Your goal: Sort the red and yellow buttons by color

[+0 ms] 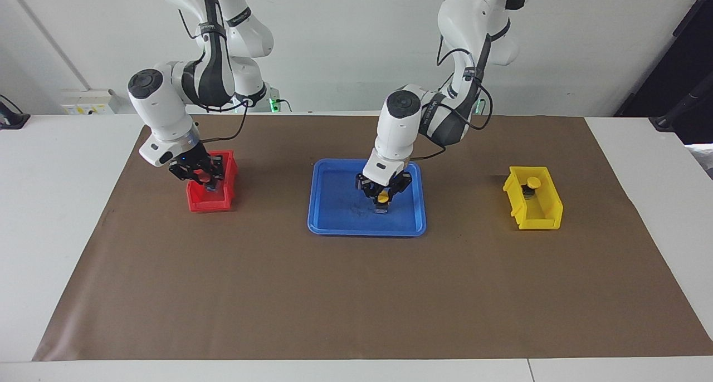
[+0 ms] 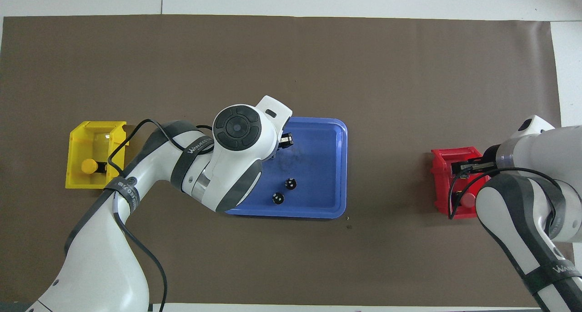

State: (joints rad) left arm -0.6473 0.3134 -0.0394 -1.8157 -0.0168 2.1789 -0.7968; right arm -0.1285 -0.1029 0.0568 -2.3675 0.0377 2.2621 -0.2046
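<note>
One yellow button (image 1: pixel 382 198), a domed yellow cap on a small black base, stands upright in the blue tray (image 1: pixel 334 226) between the fingers of the left gripper (image 1: pixel 382 201), toward the tray's 3 o'clock side in the facing view. A second yellow button (image 1: pixel 533 184) stands upright in the yellow bin (image 1: pixel 543 221), at its 12 o'clock end in that view. A red button (image 1: pixel 205 177) shows at the right gripper (image 1: pixel 207 182) over the red bin (image 1: pixel 209 206); its base is hidden.

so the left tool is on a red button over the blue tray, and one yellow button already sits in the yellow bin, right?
Not quite: in the facing view the left tool over the blue tray is on a yellow-capped button, not a red one. One yellow button does sit in the yellow bin.
</note>
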